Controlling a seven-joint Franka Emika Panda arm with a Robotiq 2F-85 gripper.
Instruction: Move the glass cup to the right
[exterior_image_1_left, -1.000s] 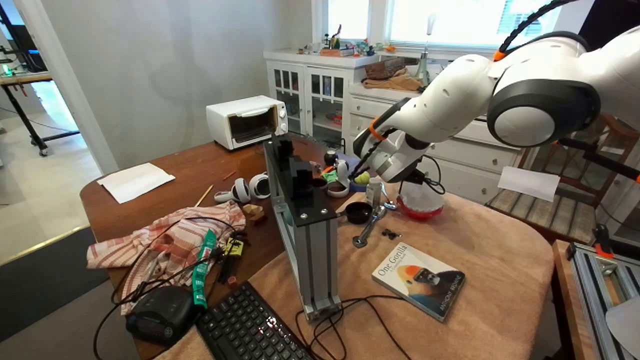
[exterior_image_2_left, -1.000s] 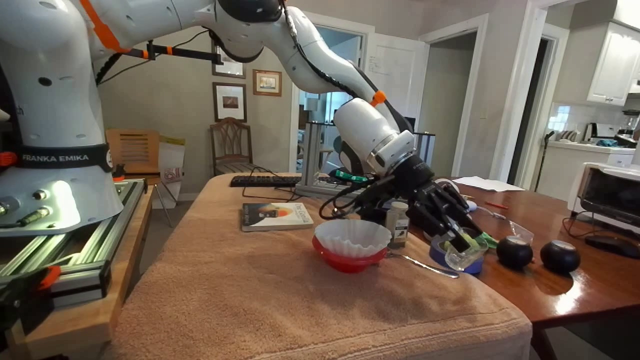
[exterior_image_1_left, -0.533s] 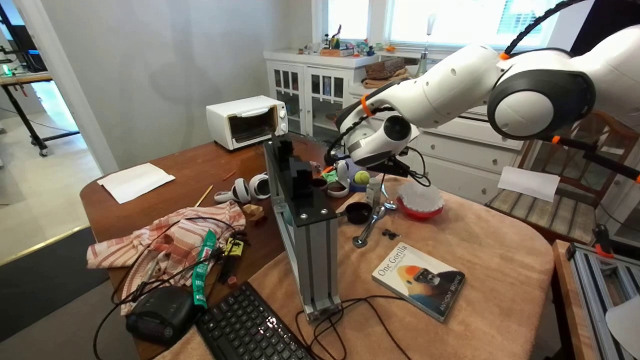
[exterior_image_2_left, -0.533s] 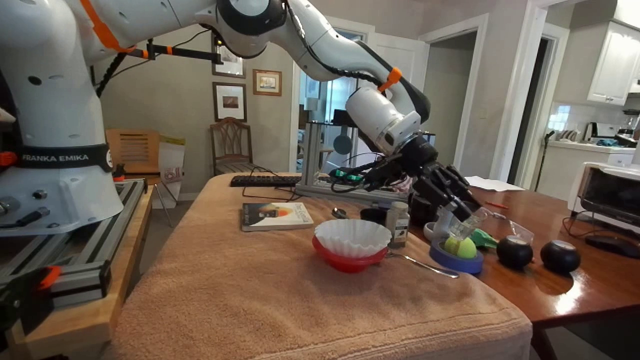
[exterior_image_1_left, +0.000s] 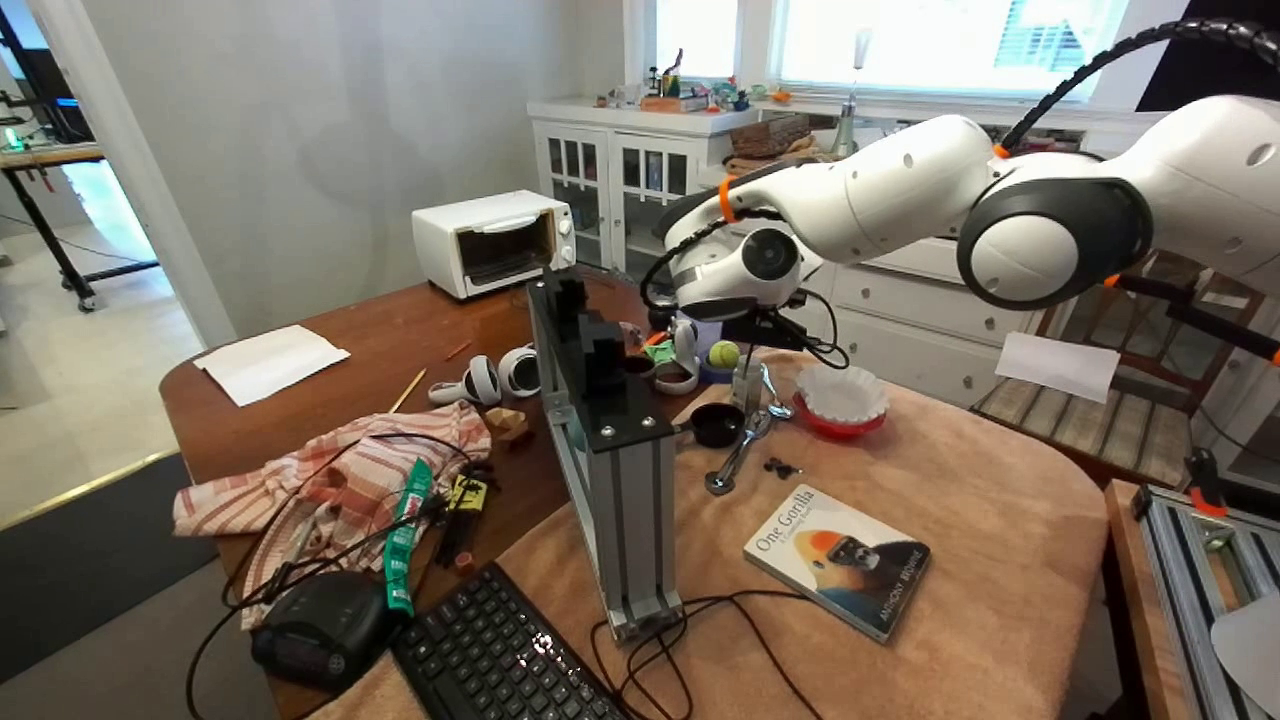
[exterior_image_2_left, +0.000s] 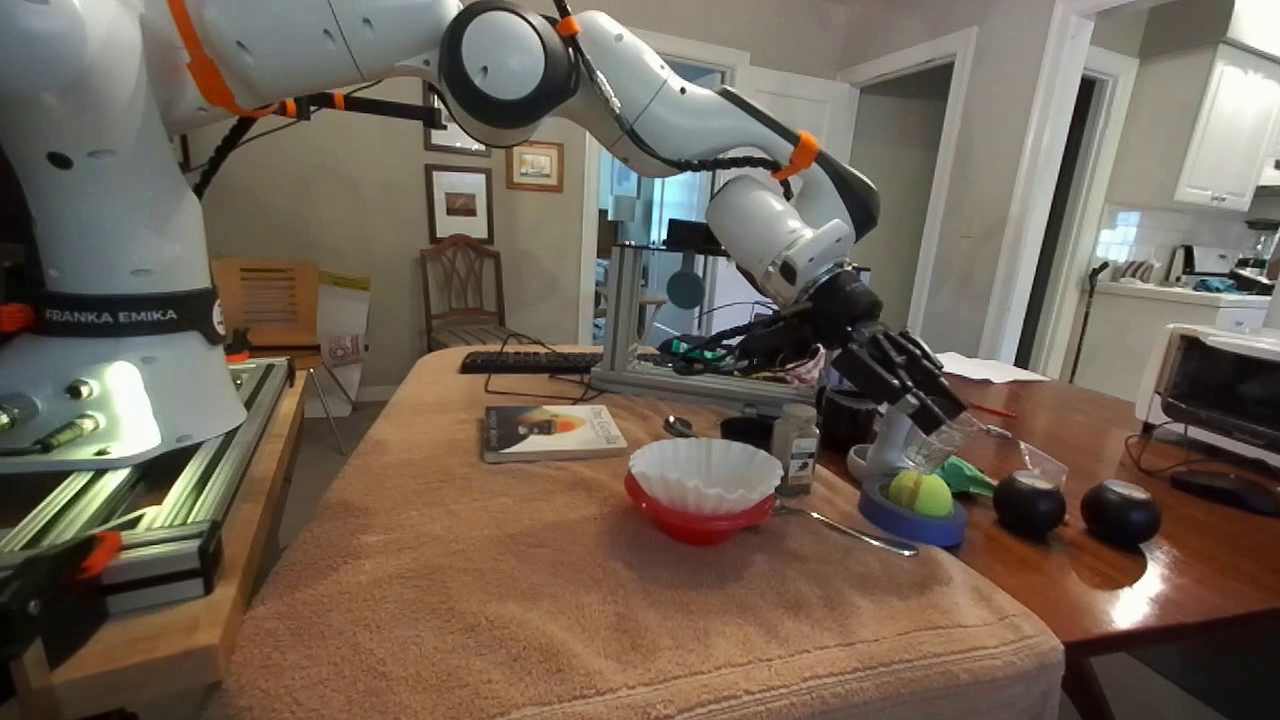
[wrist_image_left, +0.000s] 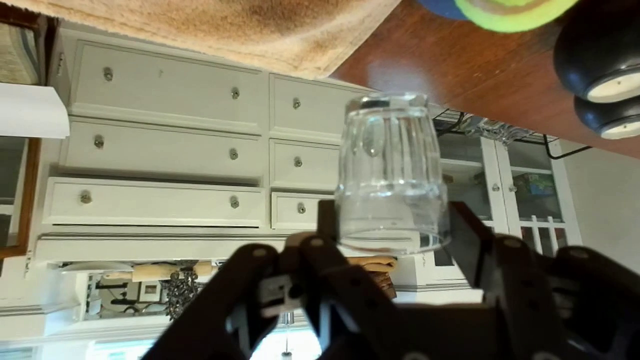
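From both sides the tool is gripping the glass cup, which in an exterior view is no longer overlapping the tennis ball, as a second ago, but hanging tilted above it. The carry is seemingly getting under way, with setting-down still pending.

This is a room in a home. In an exterior view, a glass-doored white cabinet stands at twelve o'clock, a window sits between one and two, and a toaster oven at ten, on a wooden table. In an exterior view, framed pictures hang at eleven, a wooden chair stands at ten, and a kitchen with a white wall cabinet shows between two and three.
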